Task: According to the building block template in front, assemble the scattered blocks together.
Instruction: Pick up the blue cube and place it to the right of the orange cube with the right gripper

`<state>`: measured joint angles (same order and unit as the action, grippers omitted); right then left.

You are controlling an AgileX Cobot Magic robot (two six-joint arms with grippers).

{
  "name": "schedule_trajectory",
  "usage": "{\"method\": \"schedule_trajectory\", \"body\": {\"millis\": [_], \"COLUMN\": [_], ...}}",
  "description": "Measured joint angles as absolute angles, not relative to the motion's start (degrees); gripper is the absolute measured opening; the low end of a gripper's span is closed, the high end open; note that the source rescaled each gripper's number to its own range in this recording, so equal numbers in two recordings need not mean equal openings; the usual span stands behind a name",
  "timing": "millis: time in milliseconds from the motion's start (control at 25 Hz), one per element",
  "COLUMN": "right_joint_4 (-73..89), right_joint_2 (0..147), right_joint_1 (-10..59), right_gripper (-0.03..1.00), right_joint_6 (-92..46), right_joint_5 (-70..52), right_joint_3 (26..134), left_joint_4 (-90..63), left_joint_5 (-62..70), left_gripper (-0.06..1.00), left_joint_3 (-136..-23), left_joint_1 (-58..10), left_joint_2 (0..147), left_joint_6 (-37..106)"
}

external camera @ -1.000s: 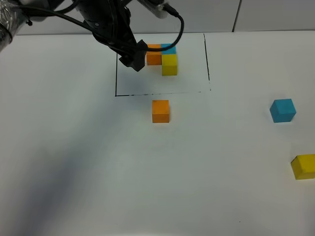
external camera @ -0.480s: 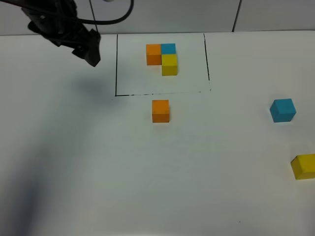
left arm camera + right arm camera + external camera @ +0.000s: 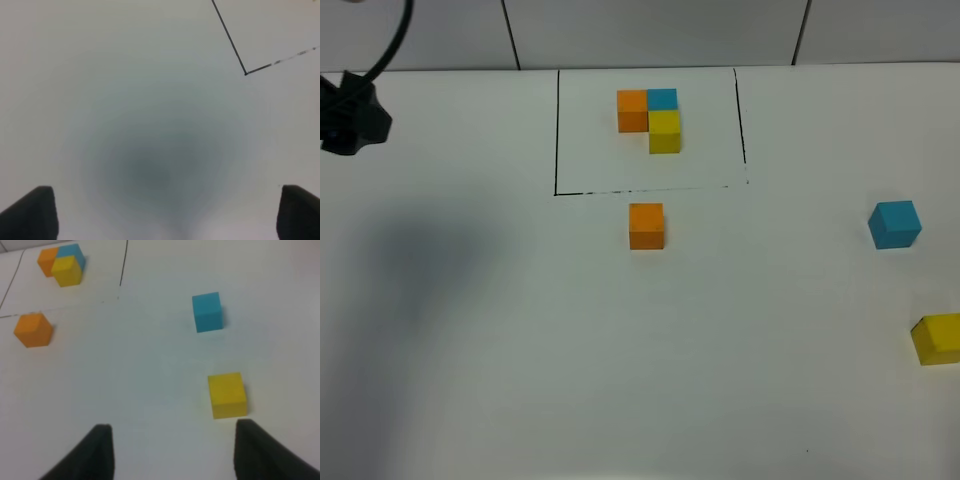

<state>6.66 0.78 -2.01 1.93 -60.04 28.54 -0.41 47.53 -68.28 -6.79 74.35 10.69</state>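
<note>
Left tool (image 3: pixel 165 215) wide open and empty at frame's upper left, right tool (image 3: pixel 177 452) seemingly part-open, empty, near yellow block (image 3: pixel 227 395) on worktop (image 3: pixel 150 380).

Black left arm (image 3: pixel 348 118) with a black cable (image 3: pixel 403 28), dark blunt jaws

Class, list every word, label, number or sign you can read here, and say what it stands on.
None can be read. The loose small orange cube, sky-blue cube and yellow cube have plain faces, as do the three joined cubes inside the black-lined rectangle, which is a bare outline on the white table.
</note>
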Motion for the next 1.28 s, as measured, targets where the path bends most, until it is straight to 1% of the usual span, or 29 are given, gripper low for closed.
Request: {"method": "schedule_trajectory", "body": {"millis": [240,400,640,960,1280], "right_joint_4": [6.7,6.7,6.7,6.7,6.7], "right_joint_2": [0.8,0.8,0.8,0.8,0.8], "right_joint_1": [-2.0,-2.0,-2.0,-2.0,-2.0], "right_gripper": [0.17,0.17,0.17,0.17,0.17], "right_joint_6": [1.9,1.9,1.9,1.9,1.9], "right_joint_5": [-60.0,-60.0,-60.0,-60.0,-60.0], "right_joint_3": [28.5,28.5,28.5,28.5,28.5], "left_joint_4": [1.5,1.5,1.0,-4.2,-5.2], "left_joint_5": [49.2,49.6,50.2,52.8,58.1], "left_gripper": [0.86,0.85,0.84,0.8,0.8], "left_joint_3": [-59.5,-55.2,-48.4,-39.2,-34.9], "left_joint_1": [-6.8,-6.8,-6.8,-6.8,-6.8], "left_joint_2": [56.2,47.6,37.9,27.1,17.0], "left_joint_6": [3.5,0.5,-1.1,-0.8,-0.6]}}
